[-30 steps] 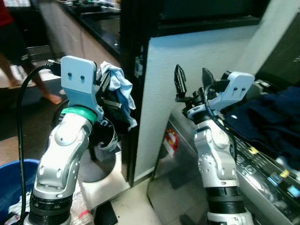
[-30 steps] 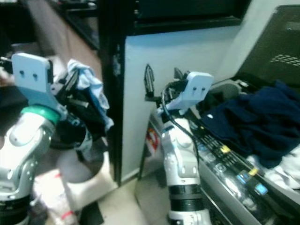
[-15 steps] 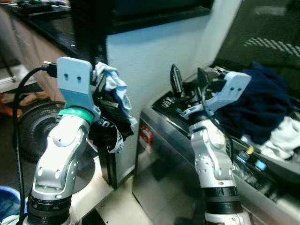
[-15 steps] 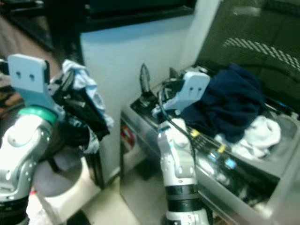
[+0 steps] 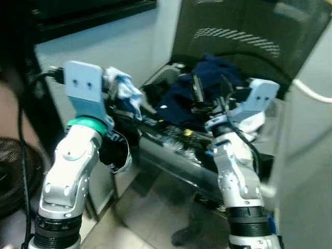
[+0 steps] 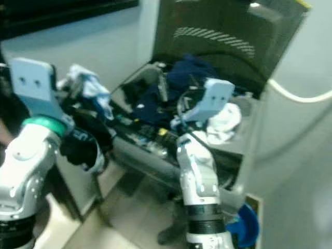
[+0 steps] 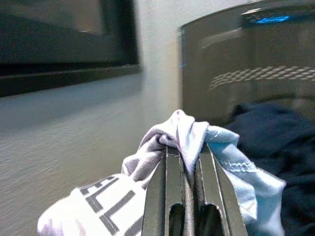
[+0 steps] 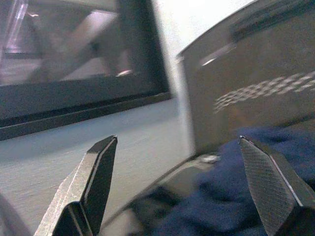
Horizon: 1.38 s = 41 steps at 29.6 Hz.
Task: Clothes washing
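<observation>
Left wrist view: the left gripper (image 7: 186,162) pinches a bundle of clothes (image 7: 162,196). Its dangling part could snag the washer (image 5: 176,155) rim. Right gripper (image 8: 179,187) is spread, empty.

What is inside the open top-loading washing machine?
A heap of dark navy clothes fills the silver washing machine, with a white garment beside it. Anything beneath them is covered.
</observation>
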Tool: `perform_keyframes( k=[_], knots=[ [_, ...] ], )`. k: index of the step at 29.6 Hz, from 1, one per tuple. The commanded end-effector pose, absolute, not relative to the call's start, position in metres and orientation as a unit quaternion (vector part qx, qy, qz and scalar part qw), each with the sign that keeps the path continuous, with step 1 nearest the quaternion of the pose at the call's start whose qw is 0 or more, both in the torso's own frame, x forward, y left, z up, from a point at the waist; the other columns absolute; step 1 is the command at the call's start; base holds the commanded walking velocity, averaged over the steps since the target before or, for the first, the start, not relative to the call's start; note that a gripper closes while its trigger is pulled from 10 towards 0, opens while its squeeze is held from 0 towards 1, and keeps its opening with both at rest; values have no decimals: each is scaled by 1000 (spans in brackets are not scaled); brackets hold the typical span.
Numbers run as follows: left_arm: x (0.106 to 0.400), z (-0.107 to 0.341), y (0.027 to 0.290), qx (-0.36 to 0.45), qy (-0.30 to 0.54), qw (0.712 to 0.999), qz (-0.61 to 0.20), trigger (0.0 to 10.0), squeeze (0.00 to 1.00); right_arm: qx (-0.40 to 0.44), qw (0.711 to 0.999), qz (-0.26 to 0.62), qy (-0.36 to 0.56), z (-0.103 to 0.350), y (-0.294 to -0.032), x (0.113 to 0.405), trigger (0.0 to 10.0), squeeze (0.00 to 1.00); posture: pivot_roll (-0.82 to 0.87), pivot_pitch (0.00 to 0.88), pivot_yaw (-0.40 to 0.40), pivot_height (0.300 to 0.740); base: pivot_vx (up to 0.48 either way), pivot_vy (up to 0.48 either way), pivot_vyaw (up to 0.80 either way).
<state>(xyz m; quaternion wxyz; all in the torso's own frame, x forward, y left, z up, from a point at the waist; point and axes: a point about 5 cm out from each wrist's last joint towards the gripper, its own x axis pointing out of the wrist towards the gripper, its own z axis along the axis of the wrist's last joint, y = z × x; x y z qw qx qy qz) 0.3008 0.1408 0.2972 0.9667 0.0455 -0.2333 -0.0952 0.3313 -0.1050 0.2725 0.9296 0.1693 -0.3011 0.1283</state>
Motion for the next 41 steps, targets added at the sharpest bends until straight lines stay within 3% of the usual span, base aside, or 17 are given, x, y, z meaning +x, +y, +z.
perform_keyframes(
  k=[1,24,41],
  knots=[
    [301,299,141,45,-240,965,-93,10000,0,173,928,132,-302,273,-103,331,10000,0,87,9,-7,740,0,0,-800],
    [299,299,143,44,-237,967,-84,10000,0,180,929,129,-296,271,-103,331,10000,0,100,20,-16,740,0,0,-798],
    [300,299,145,37,-236,967,-84,10000,0,174,928,134,-300,270,-100,330,10000,0,98,12,-8,740,0,480,0]
  ],
)
